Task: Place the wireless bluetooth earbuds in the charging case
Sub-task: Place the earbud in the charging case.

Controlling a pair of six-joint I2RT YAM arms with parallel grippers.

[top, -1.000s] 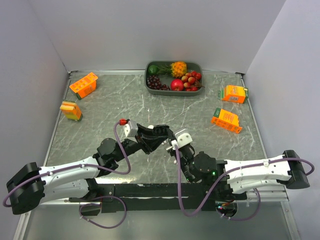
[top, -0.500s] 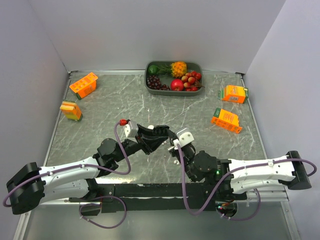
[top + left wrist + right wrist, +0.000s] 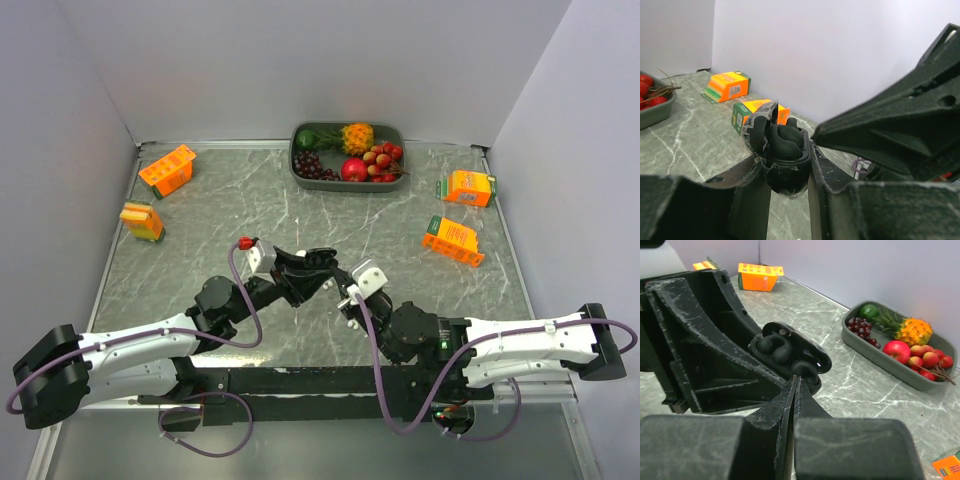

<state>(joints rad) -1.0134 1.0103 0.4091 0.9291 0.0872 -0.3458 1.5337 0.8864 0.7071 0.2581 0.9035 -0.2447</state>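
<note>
Left wrist view: the left gripper (image 3: 785, 176) is clamped on the charging case (image 3: 786, 167), one finger on each flank. The case is upright with its lid swung back. Two black earbuds (image 3: 784, 141) sit in its wells; I cannot tell whether they are fully seated. Beyond the case lie two orange cartons (image 3: 729, 86), with the corner of a fruit tray (image 3: 655, 107) off to its left.

Right wrist view: the right gripper (image 3: 794, 390) has its pads pressed flat together with nothing between them. The tips point at the near rim of the case, just short of it; I cannot confirm contact. Both wells look filled with black. The fruit tray lies well beyond the case.

Top view: over the last second the right gripper has backed off from the case, toward the arm bases and slightly rightward. It was right beside the case and now stands a little apart. The left gripper has kept the case in the same spot. The case itself is lost against the black fingers here.

Judgement: the black pair appears to be in and the right hand is coming away empty. I can find the white earbuds in the top view, on the table near the grippers. If only this pair belongs here, closing the lid remains.
</note>
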